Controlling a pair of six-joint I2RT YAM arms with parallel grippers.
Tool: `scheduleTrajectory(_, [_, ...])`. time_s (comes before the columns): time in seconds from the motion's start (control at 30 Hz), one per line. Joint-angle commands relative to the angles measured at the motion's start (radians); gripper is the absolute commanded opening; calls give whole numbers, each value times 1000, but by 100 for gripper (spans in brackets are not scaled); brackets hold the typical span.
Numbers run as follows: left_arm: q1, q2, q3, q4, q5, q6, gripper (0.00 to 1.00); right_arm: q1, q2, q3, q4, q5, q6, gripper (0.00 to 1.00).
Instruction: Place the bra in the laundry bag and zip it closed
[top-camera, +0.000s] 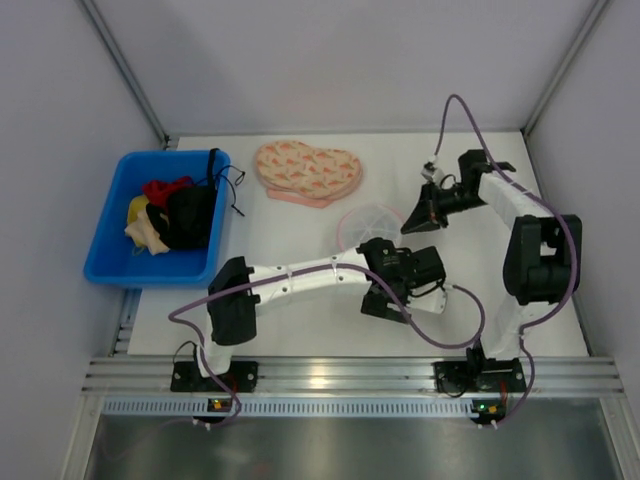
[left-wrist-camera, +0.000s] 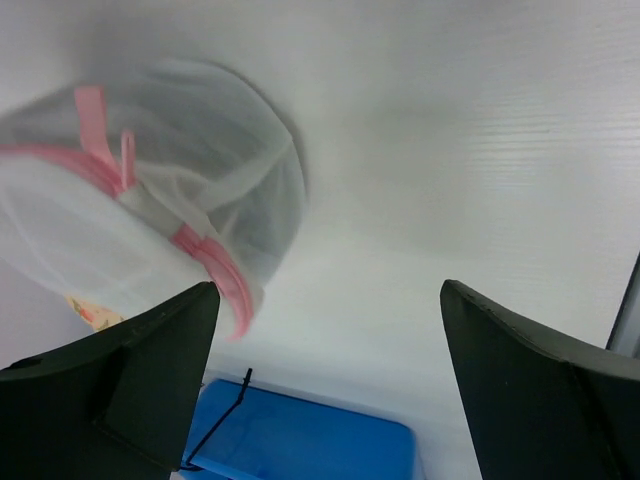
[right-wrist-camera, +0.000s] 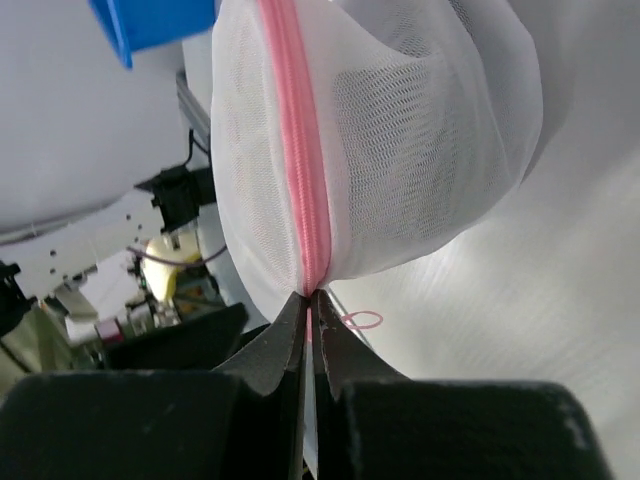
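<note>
**A:** Nearest the right wrist lens, the right end effector (right-wrist-camera: 311, 305) is pinched shut on the pink zip rim (right-wrist-camera: 297, 150) of the mesh laundry bag (right-wrist-camera: 420, 140).

**B:** And the other arm?

**A:** The left end effector (left-wrist-camera: 330, 300) is spread wide and holds nothing. The bag is at its 10 o'clock, apart from both fingers.

**B:** Where's the bra?

**A:** The black bra (top-camera: 188, 215) lies in the blue bin (top-camera: 100, 262) at the tabletop's (top-camera: 290, 225) 9 o'clock, well apart from the bag, which is just toward 3 o'clock of centre. The peach heart-shaped cloth (top-camera: 307, 172) at 12 o'clock is not needed.

**B:** So how should this step go?

**A:** The zip looks shut along the stretch I can see, so I judge the bag must be opened first. Use the right pinch as a firm anchor. Bring the left to the zip pull, though I cannot tell where it sits. Draw it along the rim, not away from it, so the mesh doesn't bunch. Then turn the mouth toward 9 o'clock, facing the bra.
</note>
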Motion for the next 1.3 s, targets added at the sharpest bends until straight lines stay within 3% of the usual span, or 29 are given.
scheduleTrajectory(0.0, [54,-83,68,15,3,-4,99,-87,-73,-8,132,16,81,0])
scheduleTrajectory(0.17, [117,-109,128,49,32,-15,99,-255,-88,-17,291,73,181,0])
scheduleTrajectory(0.37, [258,-135,206,83,102,-139,98,-441,-45,-8,465,148,321,0])
scheduleTrajectory(0.63, [451,-193,242,100,320,-314,99,-631,-84,-124,829,323,555,0])
scheduleTrajectory(0.87, [622,-250,219,124,438,-446,99,-718,-116,-234,982,428,684,0])
scheduleTrajectory(1.07, [777,-304,138,143,527,-512,98,-736,-102,-248,1006,423,681,0])
scheduleTrajectory(1.13, [838,-314,118,143,546,-532,99,-738,-99,-238,999,414,670,10])
scheduleTrajectory(1.17, [858,-325,102,143,573,-536,99,-738,-99,-230,991,393,661,26])
scheduleTrajectory(1.23, [914,-337,90,150,592,-556,99,-738,-110,-195,919,388,623,38])
scheduleTrajectory(1.27, [932,-357,81,156,596,-562,99,-738,-120,-187,901,385,609,54])
